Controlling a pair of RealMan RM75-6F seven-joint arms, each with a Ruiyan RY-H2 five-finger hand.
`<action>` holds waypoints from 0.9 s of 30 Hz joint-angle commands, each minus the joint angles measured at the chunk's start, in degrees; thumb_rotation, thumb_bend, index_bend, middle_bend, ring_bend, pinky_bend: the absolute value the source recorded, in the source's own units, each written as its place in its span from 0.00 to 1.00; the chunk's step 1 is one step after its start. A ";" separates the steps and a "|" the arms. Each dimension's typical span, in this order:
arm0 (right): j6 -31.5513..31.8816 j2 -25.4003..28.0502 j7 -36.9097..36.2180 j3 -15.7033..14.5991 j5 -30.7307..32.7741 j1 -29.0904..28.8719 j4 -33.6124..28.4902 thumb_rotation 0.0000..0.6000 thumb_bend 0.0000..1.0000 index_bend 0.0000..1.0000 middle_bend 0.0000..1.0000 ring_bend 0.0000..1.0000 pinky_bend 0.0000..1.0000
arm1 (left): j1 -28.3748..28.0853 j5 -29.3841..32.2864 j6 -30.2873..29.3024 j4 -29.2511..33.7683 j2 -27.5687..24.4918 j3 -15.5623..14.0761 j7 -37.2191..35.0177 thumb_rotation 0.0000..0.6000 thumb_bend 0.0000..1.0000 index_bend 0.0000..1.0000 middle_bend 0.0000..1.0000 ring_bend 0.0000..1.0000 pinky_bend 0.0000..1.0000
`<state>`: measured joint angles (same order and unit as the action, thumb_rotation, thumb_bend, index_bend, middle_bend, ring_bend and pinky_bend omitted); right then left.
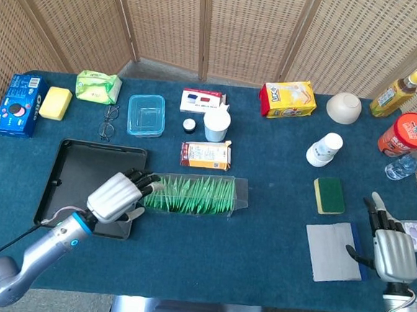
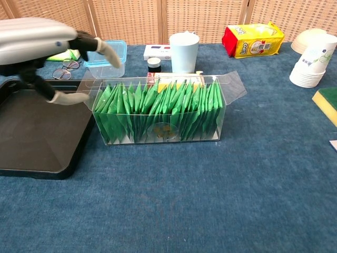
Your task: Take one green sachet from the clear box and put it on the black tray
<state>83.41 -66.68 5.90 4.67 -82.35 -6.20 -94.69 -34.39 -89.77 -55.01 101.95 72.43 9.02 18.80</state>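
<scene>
Green sachets (image 2: 158, 108) upright in clear box (image 2: 231, 87)

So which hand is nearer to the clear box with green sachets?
Left. The left hand hovers at the clear box left end; the right hand rests far off by the table's right edge.

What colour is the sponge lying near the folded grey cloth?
Dark green with a yellow edge; the sponge shows best in the head view.

— What sits along your back row?

— From your left: a blue cookie box (image 1: 19, 104), yellow sponge (image 1: 55, 103), green wipes pack (image 1: 98, 86), glasses (image 1: 108, 121), a blue-lidded container (image 1: 146, 115), a white cup (image 1: 216, 125).

— And to your right?

— Yellow snack bag (image 1: 288, 99), white bowl (image 1: 344, 107), stacked paper cups (image 1: 324, 150), green sponge (image 1: 329, 195), grey cloth (image 1: 332, 252).
</scene>
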 commanded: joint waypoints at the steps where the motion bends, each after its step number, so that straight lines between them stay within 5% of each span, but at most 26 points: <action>1: 0.03 -0.09 -0.27 -0.07 0.14 0.17 0.25 0.97 0.19 0.00 0.03 0.18 0.28 | -1.89 3.19 1.68 -0.85 2.55 1.27 1.46 0.97 0.31 0.21 0.21 0.16 0.24; 14: -0.19 -0.44 -1.51 -0.26 0.64 0.74 1.24 0.97 0.19 0.00 0.03 0.18 0.28 | -7.51 10.40 3.83 -5.24 9.32 4.52 3.54 0.96 0.33 0.26 0.21 0.16 0.24; 27: -0.92 -1.04 -2.04 -0.24 0.99 0.70 1.91 0.97 0.19 0.00 0.03 0.18 0.28 | -12.05 18.29 7.20 -6.19 8.74 5.81 5.59 0.86 0.55 0.34 0.20 0.16 0.24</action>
<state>82.49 -67.73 3.87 4.43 -81.36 -5.51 -92.78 -46.08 -72.01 -47.99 95.89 81.27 14.81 24.05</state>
